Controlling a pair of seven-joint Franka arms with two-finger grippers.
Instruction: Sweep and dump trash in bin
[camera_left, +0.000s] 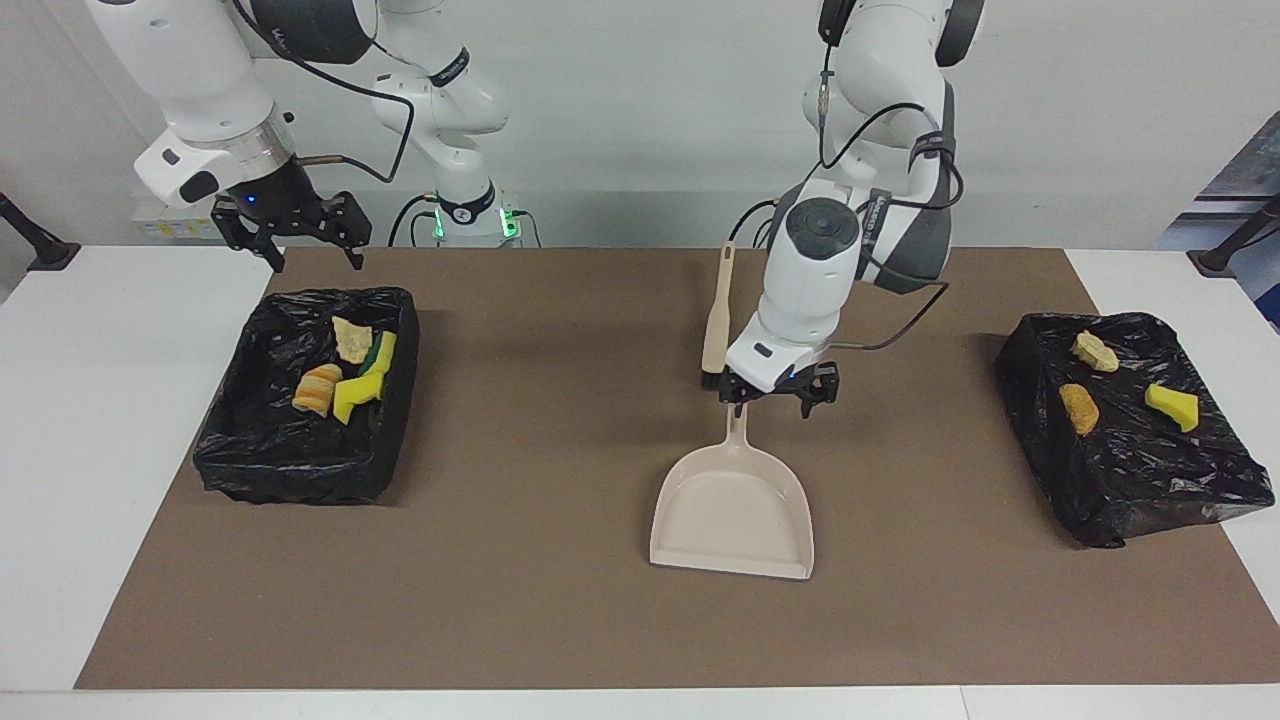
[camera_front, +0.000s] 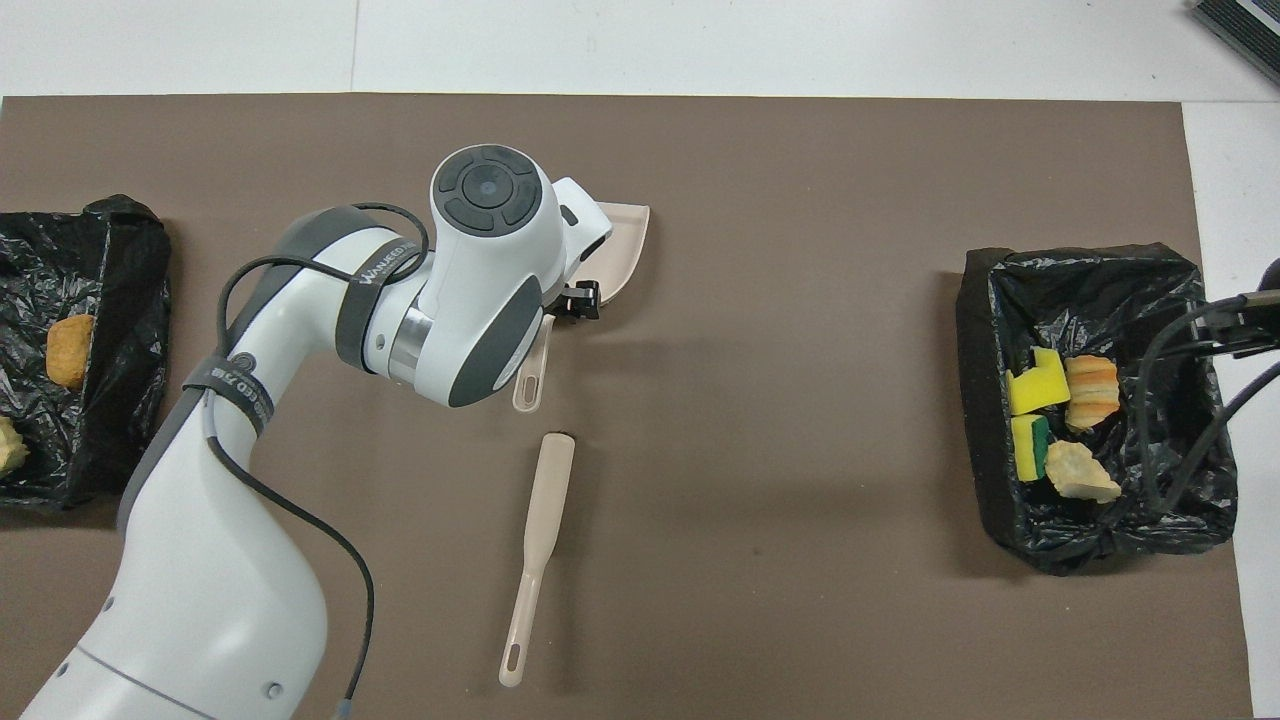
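Note:
The trash is in two places. Several scraps, among them a yellow sponge bit (camera_left: 350, 396) and an orange-brown lump (camera_left: 317, 390), lie in the black-lined bin (camera_left: 240, 440) at the right arm's end; it also shows in the overhead view (camera_front: 1100, 535). Three more scraps, one tan chunk (camera_left: 1095, 351) among them, lie on a black bag (camera_left: 1150, 470) on my left. My left gripper (camera_left: 775, 392) is open, low over the handle of the beige dustpan (camera_left: 735, 510). My right gripper (camera_left: 292, 240) is open and waits high above the bin.
A beige hand brush (camera_left: 718, 310) lies flat on the brown mat (camera_left: 560, 600), nearer the robots than the dustpan; it also shows in the overhead view (camera_front: 545, 510). White table borders the mat at both ends.

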